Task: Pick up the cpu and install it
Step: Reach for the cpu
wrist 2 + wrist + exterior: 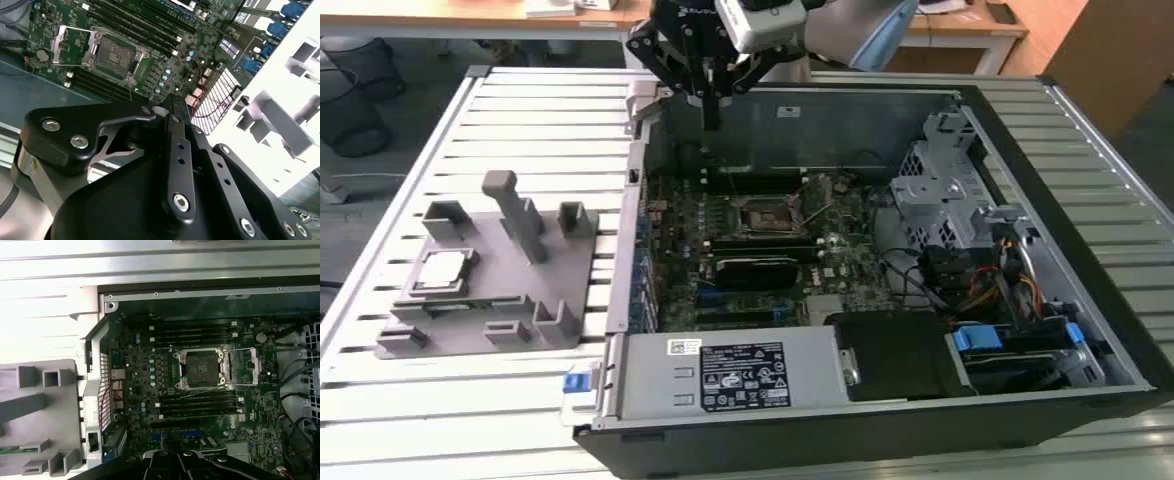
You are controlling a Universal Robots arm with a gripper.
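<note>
The cpu [443, 270], a small silver-topped square, lies flat in the grey fixture [494, 290] on the slatted table, at the exterior view's left. My gripper [711, 122] hangs high over the back left corner of the open computer case [881, 420], far from the cpu. Its fingers [172, 130] are pressed together with nothing between them. The motherboard socket [761, 215] stands open and bare, its metal load plate [247, 367] flipped aside; the socket [200, 369] shows in both wrist views [115, 55].
Memory slots [192, 332] run along both sides of the socket. A power supply [734, 370] fills the case's near end, and a drive cage [947, 170] with loose cables [974, 285] sits at the exterior view's right. Upright posts [507, 205] rise from the fixture.
</note>
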